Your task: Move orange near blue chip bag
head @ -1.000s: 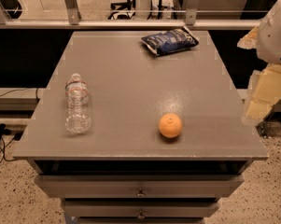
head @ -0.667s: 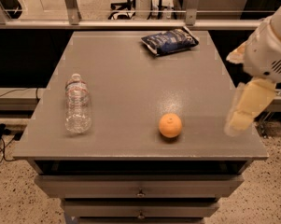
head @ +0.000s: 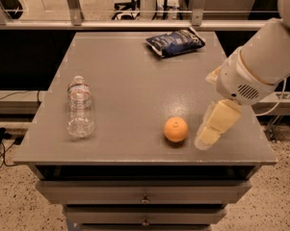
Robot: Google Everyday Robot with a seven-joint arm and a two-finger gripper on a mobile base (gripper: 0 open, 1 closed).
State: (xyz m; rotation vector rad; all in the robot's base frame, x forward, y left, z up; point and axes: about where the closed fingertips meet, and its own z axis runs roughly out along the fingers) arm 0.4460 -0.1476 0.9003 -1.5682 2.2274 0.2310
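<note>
The orange (head: 176,129) sits on the grey table (head: 135,95) near its front edge, right of centre. The blue chip bag (head: 175,42) lies flat at the back of the table, right of centre, far from the orange. My gripper (head: 208,136) hangs from the white arm at the right, low over the table, just right of the orange and not touching it. It holds nothing.
A clear water bottle (head: 80,108) lies on the left side of the table. Drawers (head: 144,196) are under the front edge. A metal railing (head: 135,23) runs behind the table.
The arm has swung in from the right edge toward the left and down, bringing the gripper close beside the orange. The orange, bag and bottle have not moved.
</note>
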